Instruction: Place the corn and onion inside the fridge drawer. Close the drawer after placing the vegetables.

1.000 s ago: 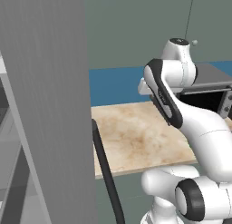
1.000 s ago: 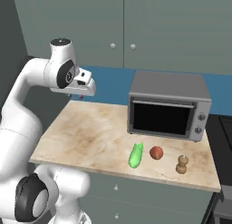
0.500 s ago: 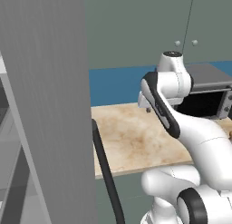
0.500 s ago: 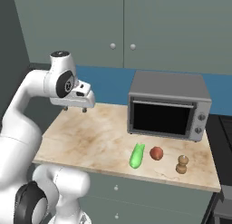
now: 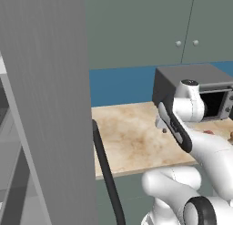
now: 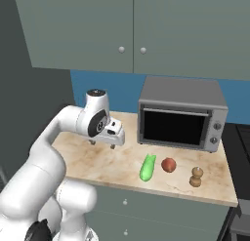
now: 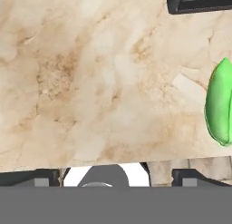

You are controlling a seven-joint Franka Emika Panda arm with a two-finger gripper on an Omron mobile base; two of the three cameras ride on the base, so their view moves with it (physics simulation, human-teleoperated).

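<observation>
A: Where do we stand? Gripper (image 6: 102,143) hangs over the bare marble counter (image 6: 97,162), fingers pointing down, nothing between them. We read the jaws as parted, going by the two tips set apart in the right base view.

B: Agreed, empty-handed. The corn (image 6: 147,167) lies flat near the counter's front edge, in front of the microwave (image 6: 180,119). In the hand view the corn (image 7: 220,102) sits at about 3 o'clock, off to the side, well clear of the fingers.

A: The onion (image 6: 168,165) lies just beside the corn, on its far side from the hand. A small tan knobbed thing (image 6: 196,176) stands further out.

B: Handling: we judge the cob light and stiff, smooth enough to roll. Best taken across its middle, jaws square to its length.

A: The onion is round and probably slick; take it at its widest girth.
</observation>
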